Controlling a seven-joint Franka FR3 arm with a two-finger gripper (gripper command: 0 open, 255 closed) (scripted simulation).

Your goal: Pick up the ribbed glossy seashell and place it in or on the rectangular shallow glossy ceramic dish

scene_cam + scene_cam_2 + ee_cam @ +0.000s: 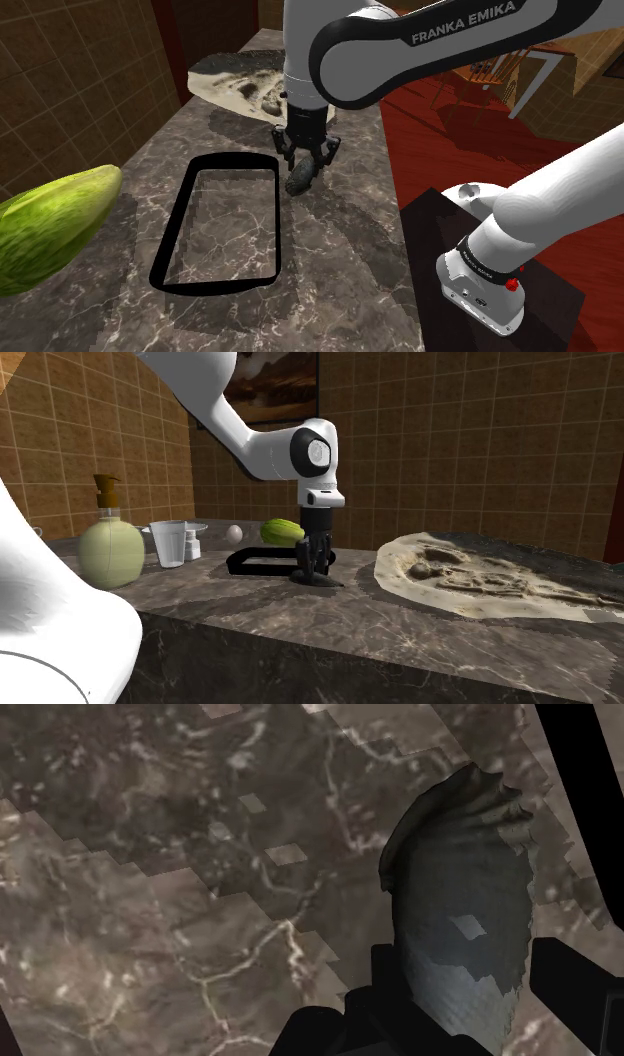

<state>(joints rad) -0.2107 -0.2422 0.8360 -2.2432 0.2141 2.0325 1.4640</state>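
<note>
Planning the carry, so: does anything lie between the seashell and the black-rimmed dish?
Nothing visible does. Only bare marble counter separates the seashell from the dish, and the gripper sits right at the shell. The green vegetable lies on the dish's far side.

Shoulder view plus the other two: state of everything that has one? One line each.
gripper: shut on the seashell, low over the counter.
seashell: clasped between the fingers, looks to rest on the counter, outside the dish.
dish: empty, flat on the counter.
cup: upright.
pump bottle: upright, pump fitted.
</note>
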